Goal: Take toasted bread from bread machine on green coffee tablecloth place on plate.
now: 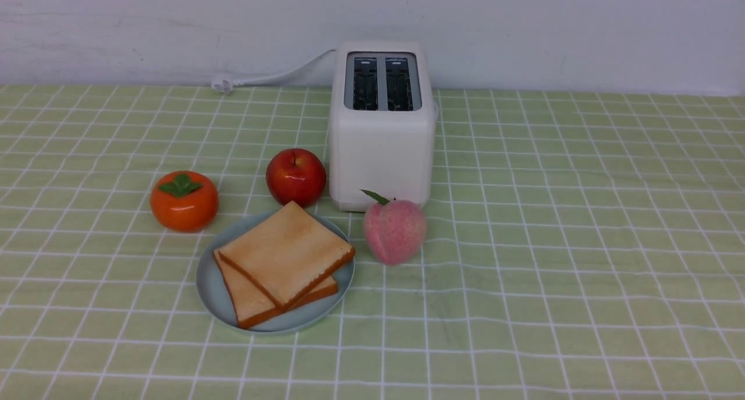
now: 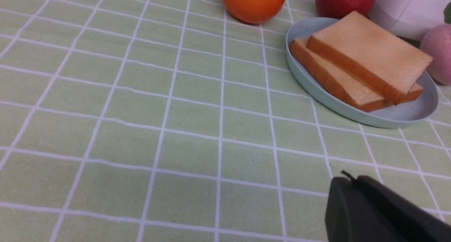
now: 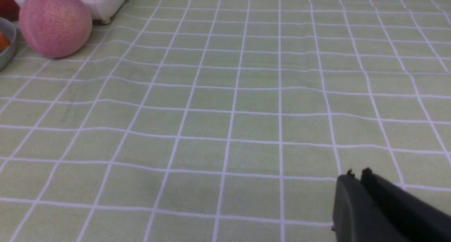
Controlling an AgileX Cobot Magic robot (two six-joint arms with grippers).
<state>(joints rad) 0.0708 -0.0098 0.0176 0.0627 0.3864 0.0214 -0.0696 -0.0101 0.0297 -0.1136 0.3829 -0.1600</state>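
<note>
Both slices of the toasted bread (image 1: 285, 251) lie stacked on the plate (image 1: 209, 289), the upper one skewed so a corner of the lower slice shows at the near side. The plate sits on the green coffee tablecloth (image 1: 553, 243) left of centre, just near-left of the bread machine (image 1: 381, 149), whose two dark slots stand empty.

The plate is hemmed in on its far side. A red apple (image 1: 295, 176) sits just behind its far rim, beside the bread machine's left face. An orange persimmon (image 1: 184, 201) stands to the far left of the plate, a little apart from it. A pink peach (image 1: 394, 231) rests just right of the plate, close in front of the bread machine's near face. The white power cord (image 1: 273, 75) runs off to the far left along the wall.

Open room lies everywhere else: the whole right half of the cloth is bare apart from soft wrinkles, and so is the near strip and the near-left corner.

Neither of my arms shows in the front view. In the left wrist view my left gripper (image 2: 347, 180) hangs low over bare cloth, near-left of the plate, its jaws pressed together and holding nothing. In the right wrist view my right gripper (image 3: 356, 174) hangs over bare cloth well right of the peach, its tips all but meeting, with nothing between them.
</note>
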